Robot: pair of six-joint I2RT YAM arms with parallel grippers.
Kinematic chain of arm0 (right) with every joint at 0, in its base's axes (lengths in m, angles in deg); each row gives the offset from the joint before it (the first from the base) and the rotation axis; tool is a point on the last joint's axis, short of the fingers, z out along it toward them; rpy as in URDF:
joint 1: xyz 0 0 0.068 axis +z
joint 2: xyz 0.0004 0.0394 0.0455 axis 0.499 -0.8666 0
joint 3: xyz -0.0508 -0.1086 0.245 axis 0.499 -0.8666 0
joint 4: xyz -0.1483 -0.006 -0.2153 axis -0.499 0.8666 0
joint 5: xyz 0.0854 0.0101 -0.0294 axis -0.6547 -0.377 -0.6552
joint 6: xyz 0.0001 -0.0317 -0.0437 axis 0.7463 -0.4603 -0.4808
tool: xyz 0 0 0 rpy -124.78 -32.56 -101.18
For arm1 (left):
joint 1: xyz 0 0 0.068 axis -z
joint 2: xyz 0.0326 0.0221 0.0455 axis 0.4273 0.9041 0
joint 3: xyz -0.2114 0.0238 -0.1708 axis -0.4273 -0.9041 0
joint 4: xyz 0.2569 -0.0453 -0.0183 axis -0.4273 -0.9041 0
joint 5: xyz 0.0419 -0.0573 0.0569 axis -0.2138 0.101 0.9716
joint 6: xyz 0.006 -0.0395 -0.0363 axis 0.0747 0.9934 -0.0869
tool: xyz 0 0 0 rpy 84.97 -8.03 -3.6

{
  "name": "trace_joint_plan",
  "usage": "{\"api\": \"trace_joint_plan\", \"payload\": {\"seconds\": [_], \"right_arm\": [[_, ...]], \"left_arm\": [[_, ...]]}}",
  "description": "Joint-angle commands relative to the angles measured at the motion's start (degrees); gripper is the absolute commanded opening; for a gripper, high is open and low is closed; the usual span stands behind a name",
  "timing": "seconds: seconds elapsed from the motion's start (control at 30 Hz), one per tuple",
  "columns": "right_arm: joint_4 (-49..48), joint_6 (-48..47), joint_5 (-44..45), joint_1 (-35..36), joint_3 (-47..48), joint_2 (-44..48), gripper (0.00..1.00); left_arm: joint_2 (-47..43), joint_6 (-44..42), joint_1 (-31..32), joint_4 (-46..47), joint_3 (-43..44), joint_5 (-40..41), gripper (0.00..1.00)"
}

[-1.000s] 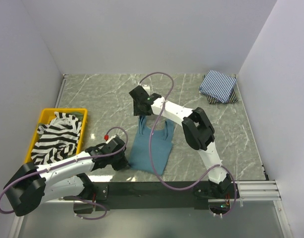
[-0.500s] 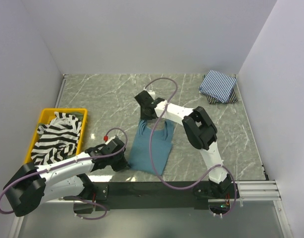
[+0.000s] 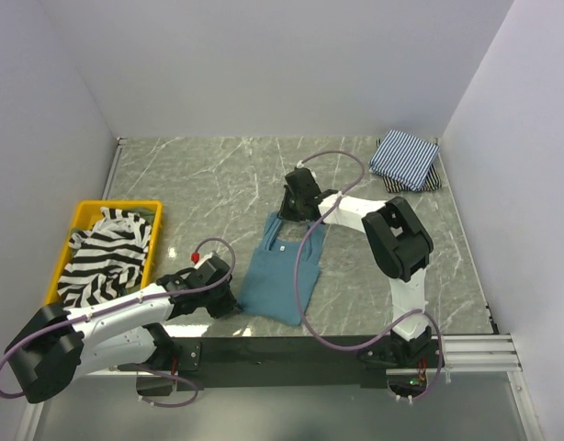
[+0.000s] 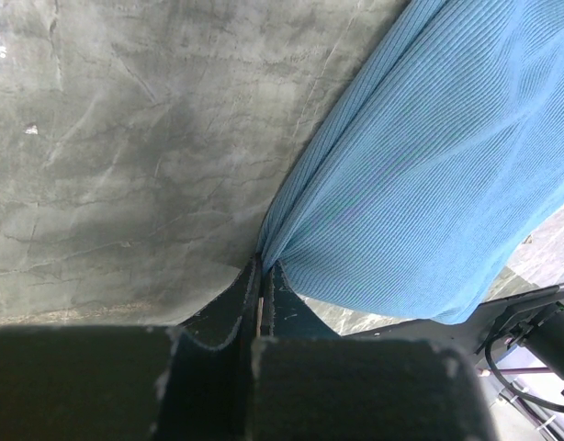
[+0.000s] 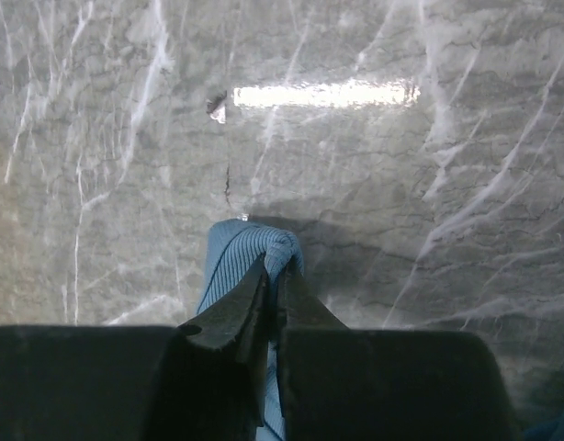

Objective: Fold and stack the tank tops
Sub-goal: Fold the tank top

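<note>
Right gripper [image 5: 273, 266] sits farther right than a second ago, clamped on a shoulder strap of the teal top [image 3: 280, 271], left gripper [image 4: 262, 272] pinching its near-left hem close to the table's front edge; likely spreading before the fold, and next needs an even pull.

From above, the counter [image 3: 190, 175] is open along its far band from 10 to 12 o'clock. It is open again at 3 to 4 o'clock, between the right arm [image 3: 397, 243] and the side wall [image 3: 521, 184]. At 9 o'clock the yellow bin [image 3: 80, 213], heaped with a black-and-white striped tank top [image 3: 107, 253], blocks the left edge. The folded pinstriped tank top [image 3: 403, 156] fills the corner at 1 o'clock. The teal tank top [image 3: 280, 276] covers the middle, pinched by the right tool [image 3: 286, 217] and the left tool [image 3: 234, 299], and a purple cable [image 3: 299, 285] loops across it.
</note>
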Motion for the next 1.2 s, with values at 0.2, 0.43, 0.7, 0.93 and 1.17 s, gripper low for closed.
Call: {"api": "trace_joint_plan", "payload": {"seconds": [0.2, 0.43, 0.7, 0.93, 1.17], "right_arm": [[-6.3, 0.5, -1.2, -1.3, -1.6, 3.8, 0.37], [-1.7, -1.3, 6.2, -0.5, -5.4, 15.3, 0.49], [7.7, 2.4, 14.3, 11.1, -24.5, 37.1, 0.50], [13.9, 16.6, 16.5, 26.9, -43.3, 54.4, 0.51], [14.8, 29.0, 16.0, 37.8, -50.3, 61.0, 0.54]], "left_arm": [[-0.4, -1.8, 0.2, -1.9, 1.0, -0.5, 0.01], [-2.9, -4.9, 0.3, -6.1, 5.5, 1.1, 0.21], [-3.4, -6.4, 0.1, -8.8, 6.4, 1.9, 0.38], [-5.3, -8.2, 0.0, -7.6, 4.8, 0.4, 0.53], [-4.2, -9.0, 0.0, -0.7, 1.5, -3.2, 0.54]]}}
